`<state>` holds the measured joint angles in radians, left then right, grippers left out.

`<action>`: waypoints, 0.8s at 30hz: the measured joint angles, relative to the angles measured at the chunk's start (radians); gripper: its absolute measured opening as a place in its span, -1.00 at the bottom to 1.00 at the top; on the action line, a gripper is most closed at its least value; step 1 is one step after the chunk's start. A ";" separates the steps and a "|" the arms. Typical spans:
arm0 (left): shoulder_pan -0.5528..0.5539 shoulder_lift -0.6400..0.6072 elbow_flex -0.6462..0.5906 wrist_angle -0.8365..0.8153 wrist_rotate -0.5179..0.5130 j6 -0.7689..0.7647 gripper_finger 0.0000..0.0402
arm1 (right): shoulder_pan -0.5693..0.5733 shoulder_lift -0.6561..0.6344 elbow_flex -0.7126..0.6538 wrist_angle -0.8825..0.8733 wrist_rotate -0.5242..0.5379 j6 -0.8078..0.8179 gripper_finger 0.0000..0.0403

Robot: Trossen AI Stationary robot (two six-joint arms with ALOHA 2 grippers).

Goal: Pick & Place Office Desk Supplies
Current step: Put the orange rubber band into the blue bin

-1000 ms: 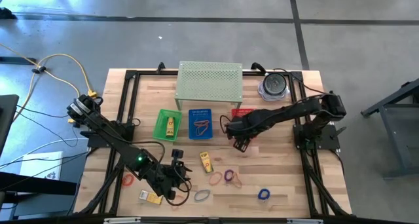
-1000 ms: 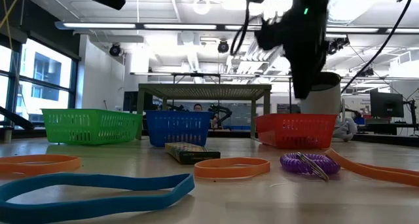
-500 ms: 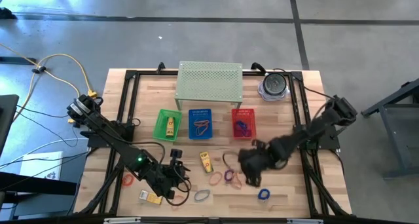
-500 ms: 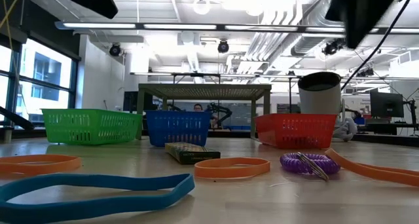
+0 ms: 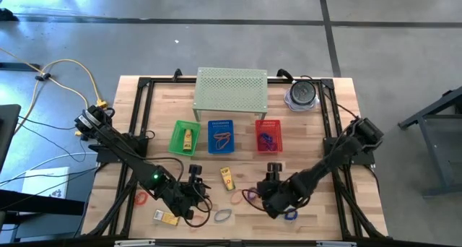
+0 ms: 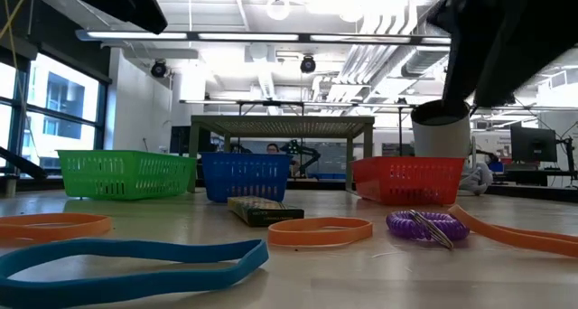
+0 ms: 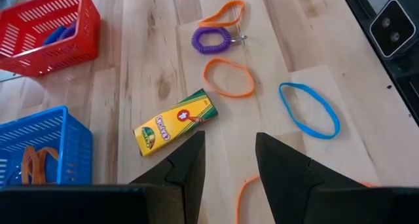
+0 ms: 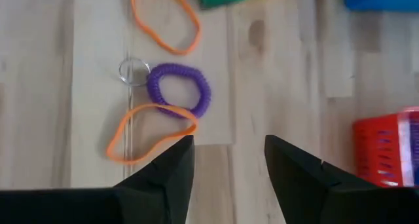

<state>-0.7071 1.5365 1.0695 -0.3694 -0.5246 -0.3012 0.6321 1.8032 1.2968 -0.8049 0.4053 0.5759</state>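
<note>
From above, my right gripper [image 5: 273, 202] hangs over the front of the table [image 5: 310, 142], at about five o'clock from its centre, just beside the purple coil loop [image 5: 252, 195] and close to the blue band [image 5: 290, 214]. My left gripper [image 5: 195, 191] waits at about seven o'clock, near the yellow crayon packet [image 5: 227, 178]. Another yellow packet [image 5: 167, 218] and a red band [image 5: 141, 198] lie at the front left. Three baskets sit mid-table: the green basket [image 5: 184, 138] with a yellow packet, the blue basket [image 5: 221, 136] with an orange band, the red basket [image 5: 268, 136] with a blue loop.

At table level, a blue band [image 6: 135, 262] lies nearest, then orange bands [image 6: 320, 229] and the purple coil [image 6: 424, 226], with the baskets behind.

Through my left wrist, my fingers [image 7: 185, 171] are spread apart and empty, the crayon packet [image 7: 175, 122] just ahead, the blue band [image 7: 309, 110] off to one side.

Through my right wrist, my fingers [image 8: 169, 175] are spread apart, holding nothing, over the purple coil [image 8: 179, 91] and an orange band [image 8: 151, 134].
</note>
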 joint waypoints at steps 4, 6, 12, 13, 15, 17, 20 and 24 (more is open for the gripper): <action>0.000 0.000 0.000 0.014 0.000 -0.010 -0.36 | -0.026 0.058 0.000 0.021 -0.087 0.006 -0.13; 0.000 0.000 0.000 0.037 0.000 -0.011 -0.36 | -0.041 0.081 0.000 0.045 -0.124 0.006 -0.13; 0.000 0.000 0.000 0.074 0.000 -0.007 -0.36 | -0.070 0.104 0.000 0.102 -0.204 0.006 -0.13; 0.000 0.000 0.000 0.075 0.000 -0.007 -0.36 | -0.070 0.104 0.000 0.103 -0.202 0.006 -0.13; 0.000 0.000 0.000 0.074 0.000 -0.007 -0.36 | -0.070 0.104 0.000 0.103 -0.198 0.006 -0.13; 0.000 0.000 0.000 0.075 0.000 -0.007 -0.36 | -0.070 0.104 0.000 0.104 -0.178 0.009 -0.13; 0.000 0.000 0.000 0.075 0.000 0.009 -0.36 | -0.070 0.104 -0.007 0.107 -0.162 0.039 -0.13; 0.003 0.000 0.000 0.075 0.000 0.019 -0.36 | -0.068 0.104 -0.048 0.118 -0.164 0.054 -0.13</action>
<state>-0.7042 1.5364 1.0695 -0.2947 -0.5242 -0.2818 0.5640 1.9076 1.2485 -0.6865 0.2410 0.6301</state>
